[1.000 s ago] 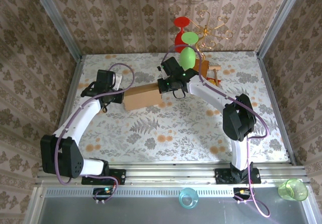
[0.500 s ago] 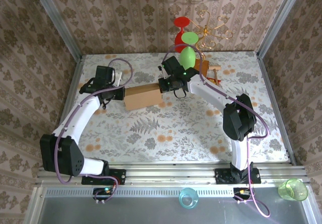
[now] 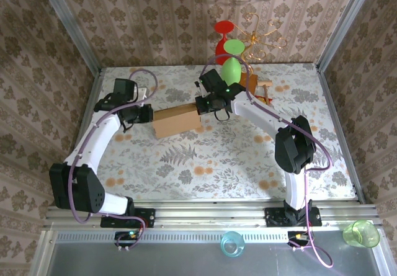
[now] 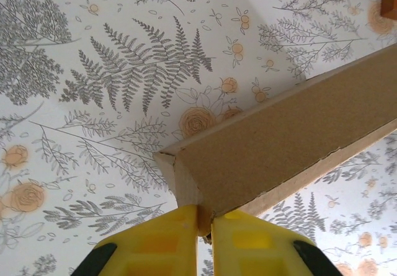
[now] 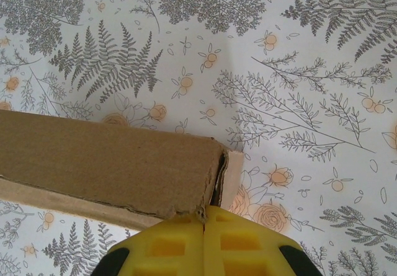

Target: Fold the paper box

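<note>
The left gripper (image 4: 205, 219) is clamping the paper box (image 3: 177, 121) at its left end, the right gripper (image 5: 204, 218) is seemingly pinching the right end, upper-centre of frame.

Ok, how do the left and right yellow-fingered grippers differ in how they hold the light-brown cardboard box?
The left gripper pinches the plain light-brown cardboard box at its left end; the right gripper pinches the right end. A cardboard edge parts the left gripper's fingers visibly; the right gripper's fingers look nearly closed together at a ragged corner. Both are shut on the box.
</note>
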